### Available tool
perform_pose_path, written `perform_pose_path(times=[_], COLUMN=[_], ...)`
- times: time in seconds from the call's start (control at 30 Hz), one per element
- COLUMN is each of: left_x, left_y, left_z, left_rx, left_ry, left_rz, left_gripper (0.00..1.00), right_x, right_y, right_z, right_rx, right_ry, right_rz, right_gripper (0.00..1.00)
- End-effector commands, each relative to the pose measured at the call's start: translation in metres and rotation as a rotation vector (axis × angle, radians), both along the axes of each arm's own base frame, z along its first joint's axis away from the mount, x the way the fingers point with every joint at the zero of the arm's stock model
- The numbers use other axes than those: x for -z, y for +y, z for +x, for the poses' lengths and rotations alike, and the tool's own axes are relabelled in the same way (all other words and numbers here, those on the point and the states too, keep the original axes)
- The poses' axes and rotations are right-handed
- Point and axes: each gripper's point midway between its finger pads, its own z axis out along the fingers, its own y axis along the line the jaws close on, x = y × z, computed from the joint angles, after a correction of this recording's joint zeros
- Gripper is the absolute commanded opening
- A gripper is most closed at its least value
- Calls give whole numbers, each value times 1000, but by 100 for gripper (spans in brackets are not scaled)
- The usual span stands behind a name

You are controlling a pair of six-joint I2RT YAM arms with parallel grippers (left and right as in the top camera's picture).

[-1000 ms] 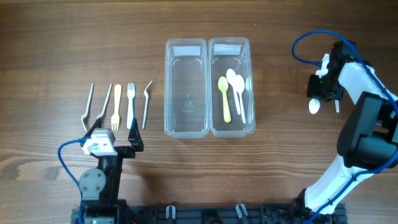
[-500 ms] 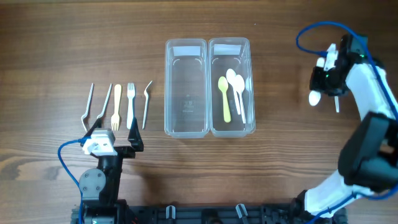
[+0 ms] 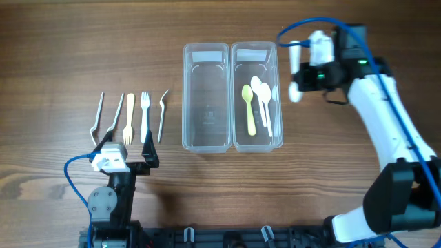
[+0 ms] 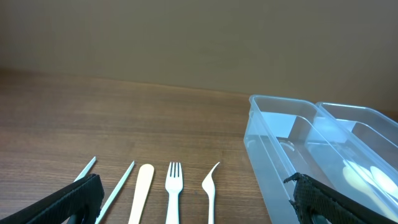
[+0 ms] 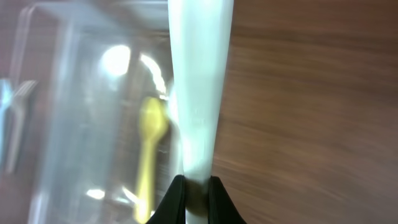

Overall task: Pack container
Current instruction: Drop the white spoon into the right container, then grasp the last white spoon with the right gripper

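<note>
Right wrist view, blurred: right hand (image 5: 196, 194) pinching white spoon (image 5: 198, 93), only overhead places that spoon just right of right container (image 3: 278, 103), yellow spoon (image 3: 249, 110) inside it, left hand (image 3: 127, 151) spread, near side of white fork (image 3: 145, 114) on worktop (image 3: 69, 48).

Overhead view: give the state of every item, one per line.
Left container: empty.
Right container: holds three spoons.
White spoon: held outside the containers.
Right gripper: shut on white spoon.
Left gripper: open, empty.
Utensil row: lying loose, unpacked.
</note>
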Motion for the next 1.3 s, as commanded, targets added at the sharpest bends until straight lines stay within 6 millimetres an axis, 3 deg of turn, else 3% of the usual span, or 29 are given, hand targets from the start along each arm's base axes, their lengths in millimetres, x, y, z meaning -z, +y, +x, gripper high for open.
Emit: perform_pose_path(times=[0.0,0.1,0.23,0.27,0.3,0.33,0.37,0.47,0.57,0.7,0.77,0.9,1.03,1.1,1.27], left_x=[2,3,2,3,3,3,3,2,3,2,3,3,3,3,3], left_y=[-5,-5,-5,-5,-5,-5,-5,-5,-5,-5,-5,-5,-5,-5,-5], left_z=[0,0,0,0,0,0,0,0,0,0,0,0,0,0,0], left_rx=[23,23,23,23,23,23,23,23,23,23,23,23,23,23,23], left_ry=[2,3,2,3,3,3,3,2,3,2,3,3,3,3,3], left_rz=[-15,-15,-15,-15,-15,-15,-15,-15,-15,-15,-15,-15,-15,-15,-15], left_gripper=[100,100,100,100,100,100,100,100,100,100,100,100,100,100,100], right_x=[-13,-15,-12,-12,-12,-12,-12,-14,-17,-31,-36,-28,-9,11,63], right_y=[48,78,86,87,87,87,87,81,42,-40,-92,-175,-223,-240,-254], right_z=[-8,-14,-13,-13,-12,-12,-12,-10,-2,9,11,5,4,5,13], right_rx=[-66,-133,-122,-122,-122,-125,-130,-150,-53,160,254,334,432,431,365], right_ry=[-21,-43,-63,-63,-64,-65,-68,-93,-101,-127,-139,-114,-75,-41,31], right_rz=[64,65,14,15,15,14,12,-10,-97,-210,-269,-355,-364,-381,-408], right_gripper=[4,4,7,23,48,57,63,66,66,65,63,63,59,57,51])
